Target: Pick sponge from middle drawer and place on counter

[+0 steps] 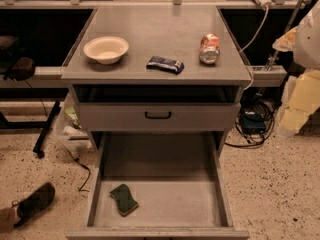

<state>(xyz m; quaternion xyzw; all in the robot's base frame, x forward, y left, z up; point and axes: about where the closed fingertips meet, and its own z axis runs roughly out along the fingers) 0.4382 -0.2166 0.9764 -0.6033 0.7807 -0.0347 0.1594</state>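
The sponge (124,199), dark green on top with a yellow edge, lies flat on the floor of the open middle drawer (165,204), near its front left. The drawer is pulled far out below the closed drawer front with a black handle (158,115). The grey counter (160,34) tops the cabinet. My gripper (286,39) is at the far right edge of the camera view, beside the counter's right side and well above and right of the sponge. It holds nothing that I can see.
On the counter stand a cream bowl (106,49) at the left, a dark blue snack-bar wrapper (165,64) in the middle front and a tipped can (209,48) at the right. Cables (252,119) lie on the floor right of the cabinet. A shoe (34,203) is at the lower left.
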